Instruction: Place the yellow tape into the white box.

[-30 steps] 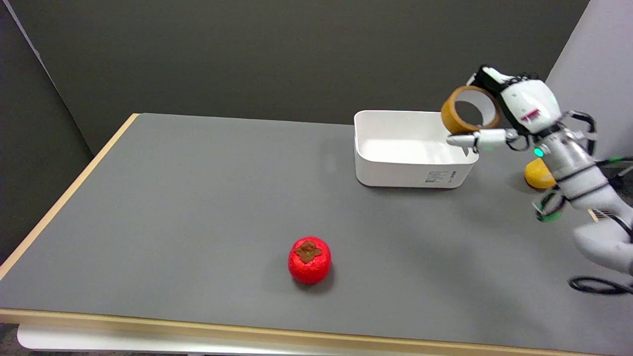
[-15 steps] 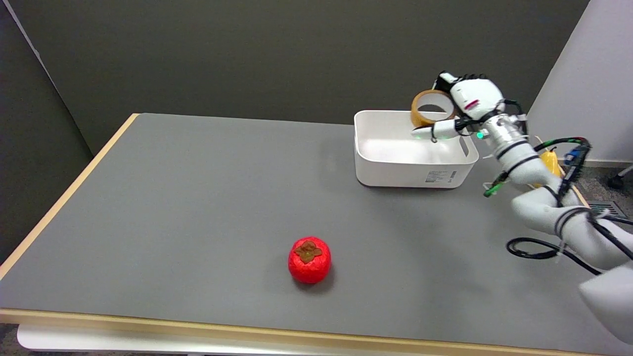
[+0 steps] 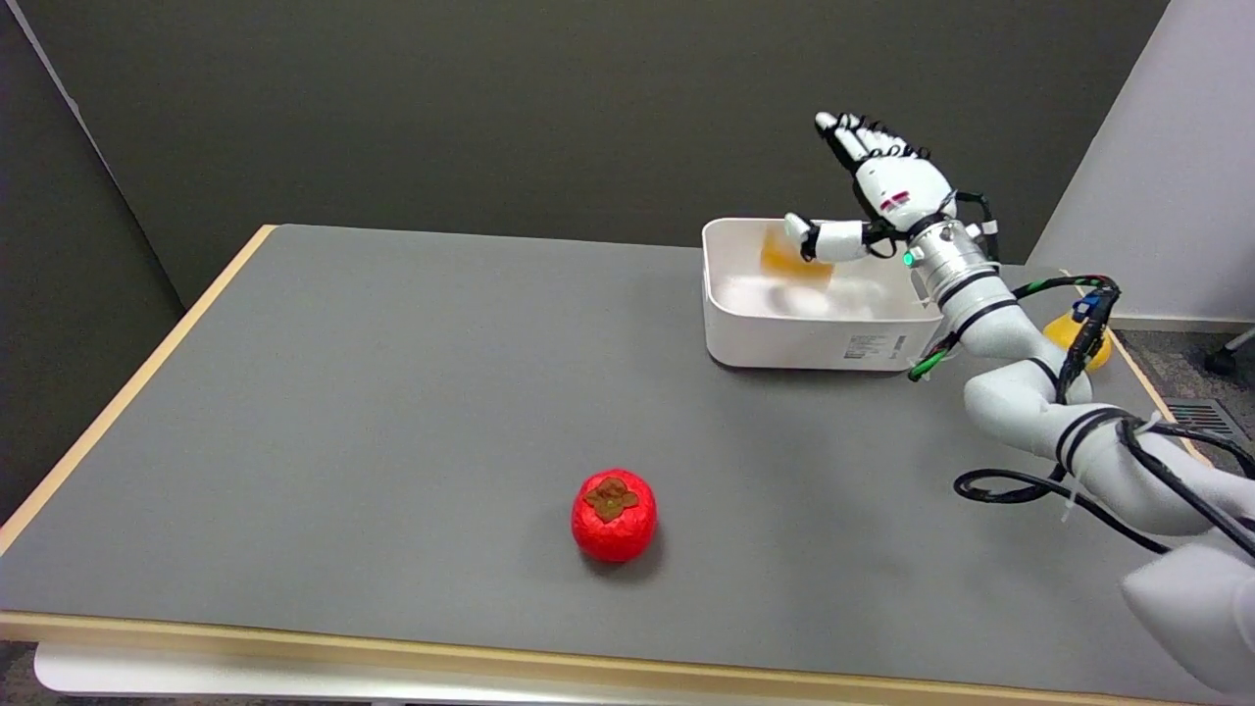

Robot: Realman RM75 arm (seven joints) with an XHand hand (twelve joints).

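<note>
Over the white rectangular plastic box (image 3: 784, 338), the right hand (image 3: 887, 186) is spread wide, fingers up and apart, gripping nothing! The yellow ring of tape (image 3: 789, 257) is a blur inside that box, near its far wall. A red persimmon-shaped fruit (image 3: 614, 514) sits well in front of the box.

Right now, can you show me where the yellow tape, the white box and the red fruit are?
yellow tape (image 3: 784, 257): head view, on its blurred yellow side inside the box.
white box (image 3: 794, 343): head view, on its front wall.
red persimmon (image 3: 614, 518): head view, on its red skin.
</note>
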